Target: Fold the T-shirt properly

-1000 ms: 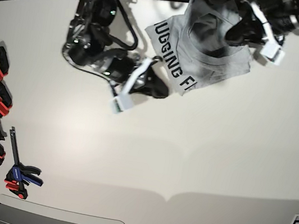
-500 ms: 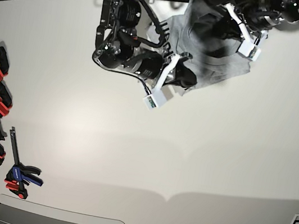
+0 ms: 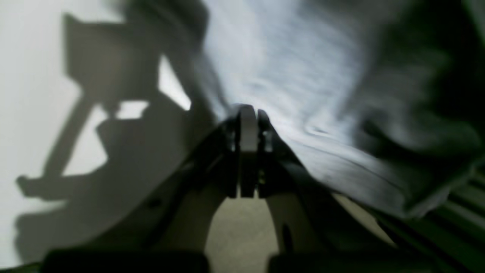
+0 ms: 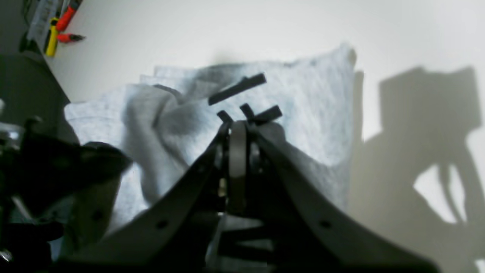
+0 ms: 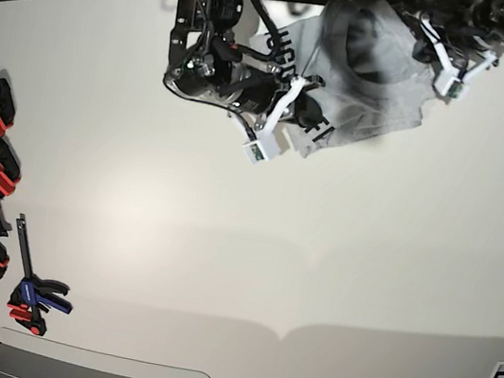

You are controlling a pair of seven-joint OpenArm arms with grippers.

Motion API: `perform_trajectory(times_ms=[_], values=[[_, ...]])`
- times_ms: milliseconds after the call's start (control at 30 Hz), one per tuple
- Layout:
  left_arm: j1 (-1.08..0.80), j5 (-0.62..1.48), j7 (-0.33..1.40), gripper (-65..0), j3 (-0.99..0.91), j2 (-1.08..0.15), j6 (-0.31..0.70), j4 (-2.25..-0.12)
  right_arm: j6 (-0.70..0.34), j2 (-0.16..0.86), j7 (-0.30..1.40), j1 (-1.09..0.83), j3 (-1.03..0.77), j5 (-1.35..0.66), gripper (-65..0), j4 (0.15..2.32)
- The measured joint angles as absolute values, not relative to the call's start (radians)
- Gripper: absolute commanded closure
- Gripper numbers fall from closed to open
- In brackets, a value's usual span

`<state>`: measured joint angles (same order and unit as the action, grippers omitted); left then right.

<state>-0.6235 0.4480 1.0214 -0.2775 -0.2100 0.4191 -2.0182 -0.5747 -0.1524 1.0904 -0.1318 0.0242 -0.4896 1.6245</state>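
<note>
Now both grippers, left gripper (image 3: 248, 113) and right gripper (image 4: 238, 127), are clenched at the crumpled T-shirt (image 5: 368, 92); whether cloth is caught is unclear; spread it flat before you fold.

The left gripper (image 3: 248, 113) fills the lower middle of the view, its two dark jaws pressed together at the tips against blurred grey cloth of the T-shirt (image 3: 303, 83). The cloth spreads rumpled across the upper right. To the left, the pale table (image 3: 26, 94) carries a hard-edged shadow of an arm.
</note>
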Motion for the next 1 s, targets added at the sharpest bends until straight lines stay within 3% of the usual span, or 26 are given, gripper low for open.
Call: perform_trajectory(times_ms=[133,267,467,733,1000], values=[[-0.626,0.404,0.977,0.0,-0.33,-0.24,0.422,-2.019,-0.575,-0.15,1.058,-0.128,0.025,-0.499,0.0,1.528],[-0.625,0.306,0.86,0.0,-0.384,-0.276,0.317,-2.019,-0.579,-0.147,1.043,-0.124,0.025,-0.501,0.0,1.477],[-0.625,0.485,0.918,0.0,-0.509,-0.33,0.302,-2.025,-0.575,-0.144,1.068,-0.119,0.025,-0.527,0.0,1.48],[-0.654,0.913,0.991,0.0,-0.654,-0.311,0.562,-2.025,-0.601,-0.15,1.133,-0.085,0.024,-0.619,0.0,1.718],[-0.643,0.974,1.037,0.0,-0.445,-0.267,0.582,-2.025,-0.605,-0.15,1.055,-0.094,0.025,-0.54,0.0,1.813]])
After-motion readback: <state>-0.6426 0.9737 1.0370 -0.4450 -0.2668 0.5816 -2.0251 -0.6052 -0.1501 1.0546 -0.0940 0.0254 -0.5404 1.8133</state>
